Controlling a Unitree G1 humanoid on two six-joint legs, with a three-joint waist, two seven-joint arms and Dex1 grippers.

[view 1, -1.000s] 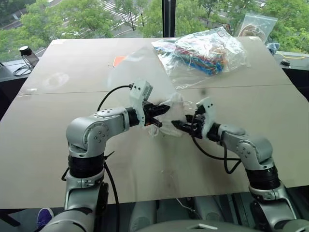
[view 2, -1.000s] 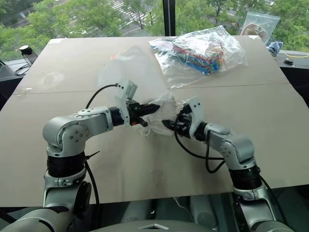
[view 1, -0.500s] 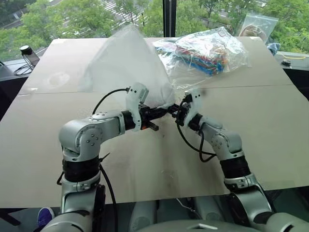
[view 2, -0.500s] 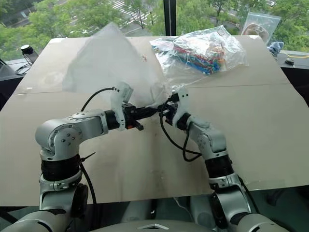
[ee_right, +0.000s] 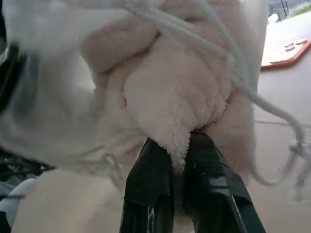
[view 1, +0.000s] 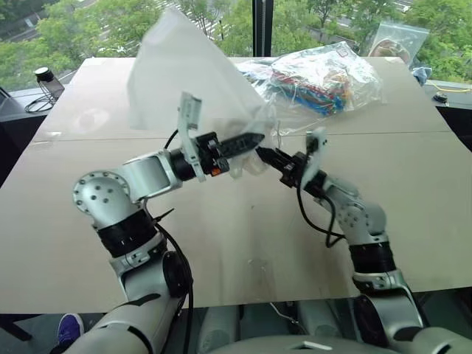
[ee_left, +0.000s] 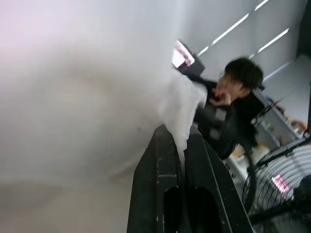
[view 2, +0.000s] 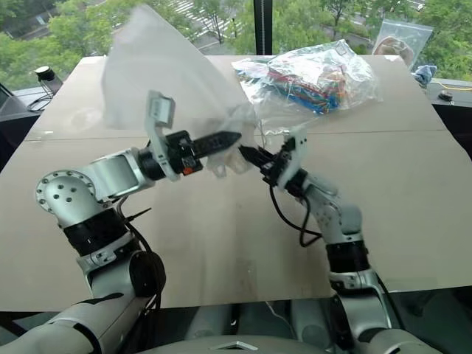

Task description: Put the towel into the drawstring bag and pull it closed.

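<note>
The drawstring bag (view 1: 184,74) is a thin milky-white sheet lifted off the table and billowing up behind my left arm. My left gripper (view 1: 254,138) points level toward the right and is shut on the bag's edge (ee_left: 177,116). Facing it almost tip to tip, my right gripper (view 1: 264,153) is shut on the towel (ee_right: 175,97), a cream fluffy wad pressed against the bag's mouth. Thin white cords (ee_right: 228,63) run across the towel. How much of the towel lies inside the bag cannot be made out.
A clear crinkly bag of colourful items (view 1: 317,77) lies at the back right of the tan table (view 1: 88,221), with another plastic bag (view 1: 394,37) behind it. An orange phone (ee_right: 286,51) lies flat nearby. A person (ee_left: 238,107) and a fan (ee_left: 282,189) stand beyond.
Both grippers have risen from the table and the bag has swung up high. My right gripper has shut on the towel. My left wrist has rolled.
</note>
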